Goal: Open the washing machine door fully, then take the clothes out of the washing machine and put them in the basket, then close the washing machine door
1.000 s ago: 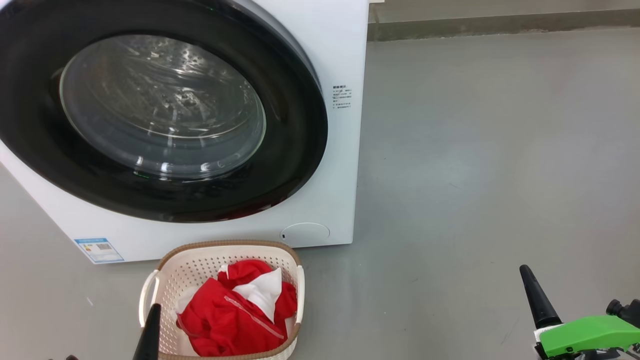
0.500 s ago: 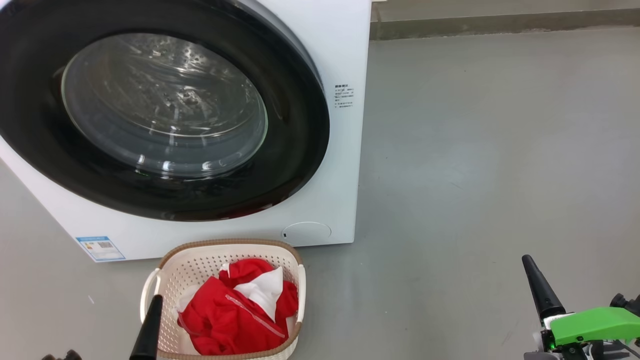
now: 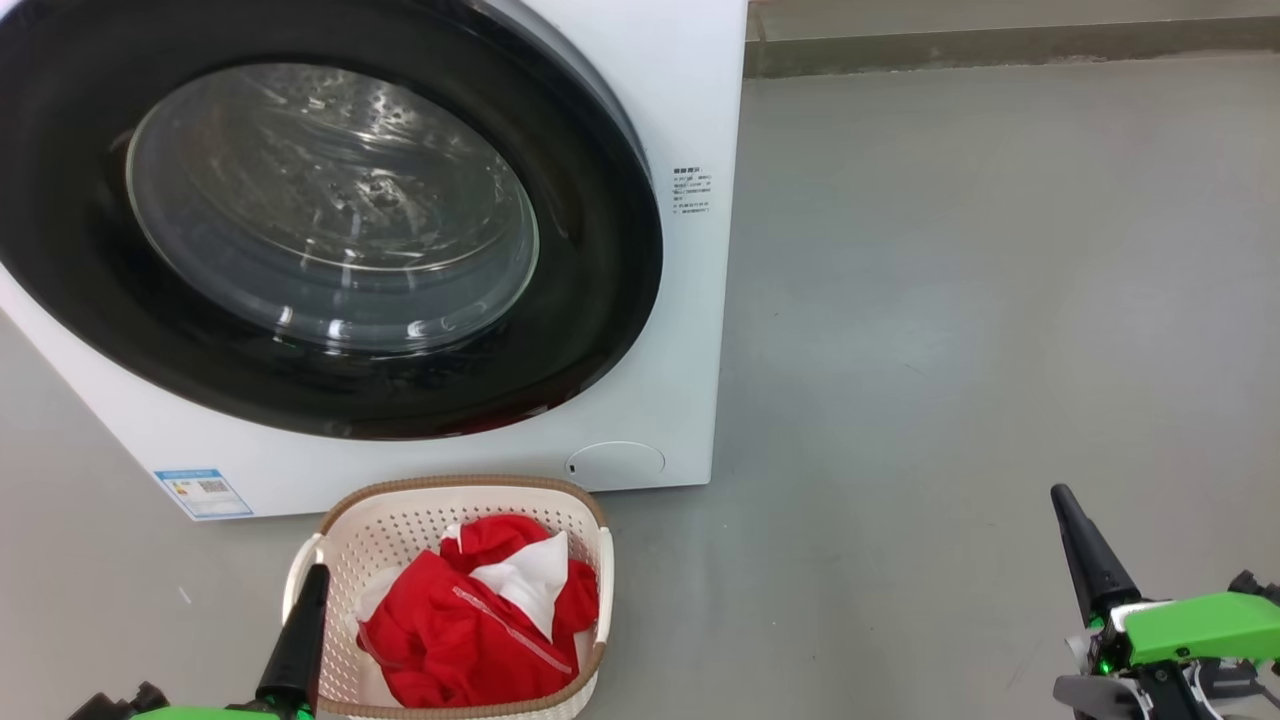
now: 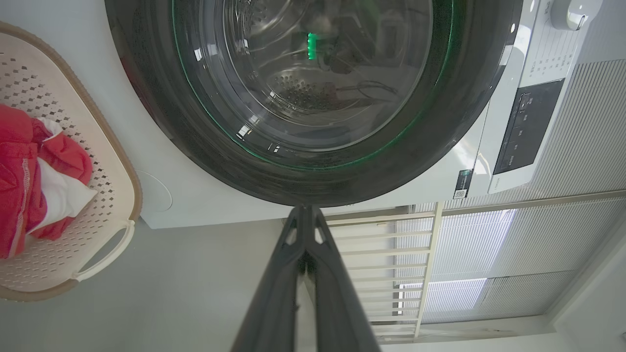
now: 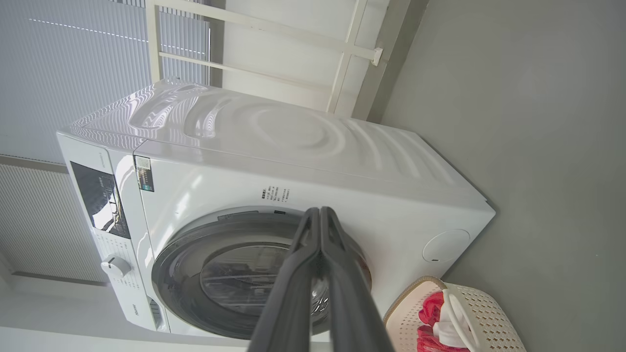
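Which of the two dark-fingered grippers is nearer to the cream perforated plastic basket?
The left gripper: it shows beside the basket's left handle, while the right gripper is far off over grey floor.

Red clothes [image 3: 450,640] in basket [image 3: 460,484] before washing machine [image 3: 690,330]

Grey floor [image 3: 950,300], dark skirting strip [image 3: 1000,48], white rail frame [image 4: 431,254], ribbed wall panels [image 4: 577,146]

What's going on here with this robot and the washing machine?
The laundry job looks all but finished. The red clothes lie in the basket on the floor in front of the washing machine, and the washing machine door looks shut. Neither arm is handling anything: the left gripper hangs by the basket's left side and the right gripper over the floor off to the right, both shut and empty.
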